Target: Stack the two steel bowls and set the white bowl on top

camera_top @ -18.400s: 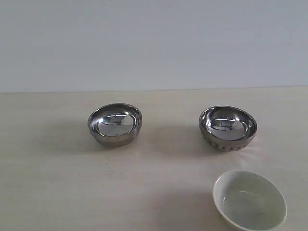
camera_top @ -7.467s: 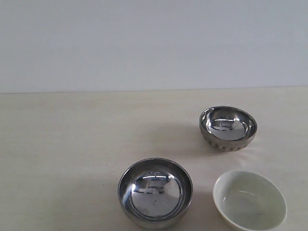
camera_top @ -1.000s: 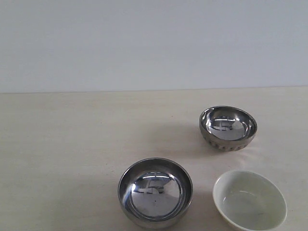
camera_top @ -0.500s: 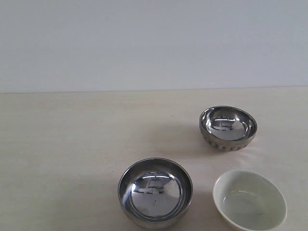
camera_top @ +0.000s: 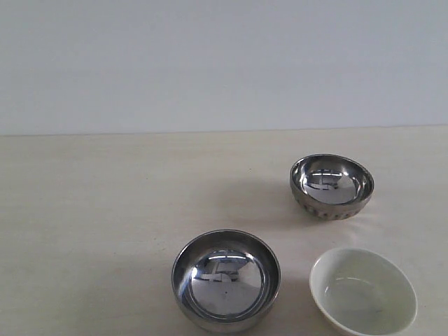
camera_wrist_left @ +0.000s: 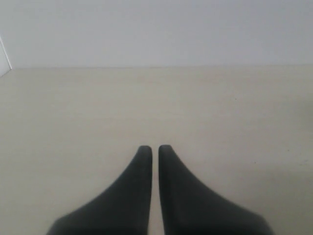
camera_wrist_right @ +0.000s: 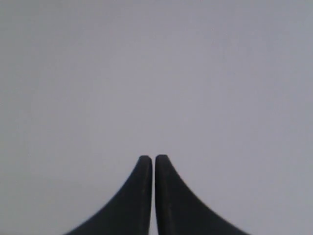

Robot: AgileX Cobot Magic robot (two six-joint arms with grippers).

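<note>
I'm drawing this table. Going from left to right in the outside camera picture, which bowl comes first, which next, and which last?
Smooth steel bowl → dimpled steel bowl → white bowl.

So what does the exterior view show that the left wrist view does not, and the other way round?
Only the exterior view shows the three bowls: a smooth steel bowl near the camera, a dimpled steel bowl further back on the right, and a white bowl at the near right, all apart. Only the left wrist view shows the left claw, shut and holding nothing, with the table beyond it. Both show that pale table and the plain wall behind it.
</note>
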